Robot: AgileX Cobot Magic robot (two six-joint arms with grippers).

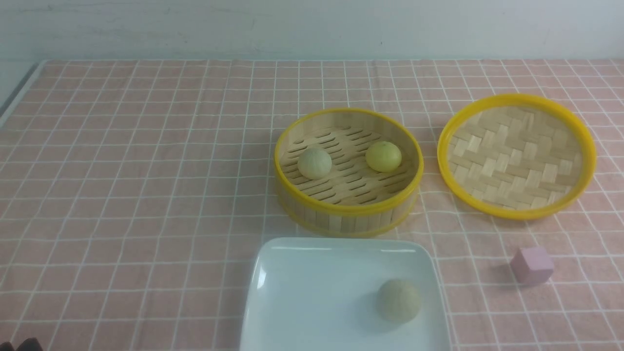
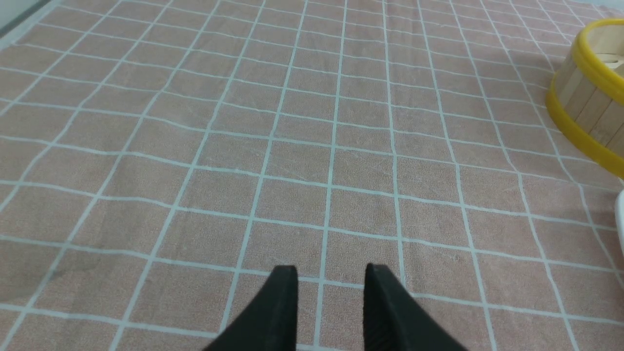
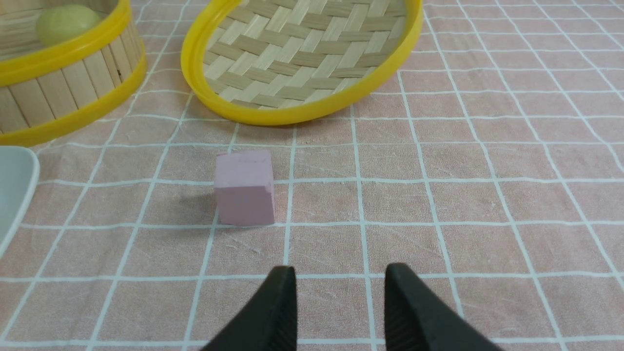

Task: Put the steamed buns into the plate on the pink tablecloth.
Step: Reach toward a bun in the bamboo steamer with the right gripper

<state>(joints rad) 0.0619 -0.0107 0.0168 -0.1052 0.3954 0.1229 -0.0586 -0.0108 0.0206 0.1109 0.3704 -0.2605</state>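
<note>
Steamed buns, three in all, matte round balls; only the front view has all of them. Greenish-beige bun (image 1: 399,301) lies on the single glossy white rounded-square plate (image 1: 292,256), toward its right side, at the near edge of the table. Pale cream bun (image 1: 314,163) and yellow bun (image 1: 383,156) sit apart from each other inside the one round bamboo steamer with yellow rims (image 1: 341,222), cream left, yellow right. Steamer stands just behind the plate. One woven bamboo lid with a yellow rim (image 1: 516,101) lies rim-up to the right of the steamer, near it but not touching. One small pink cube (image 1: 532,264) sits on the cloth right of the plate, in front of the lid. Salmon-pink tablecloth with a thin white grid (image 1: 146,170) covers the table.

Left wrist view: left hand (image 2: 331,273) over bare cloth, two black fingers (image 2: 278,312) parted with a clear gap, nothing between them. Steamer wall and a sliver of plate show at the frame edge; the buns are out of this view.

Right wrist view: right hand (image 3: 339,273) also parted and empty, cloth showing through the gap. Cube lies just ahead of it and off to one side, lid and steamer beyond, plate corner at the frame edge. One yellowish bun top shows over the steamer rim. Only a dark bit of the left hand can be made out in the front view, at the bottom left corner.
</note>
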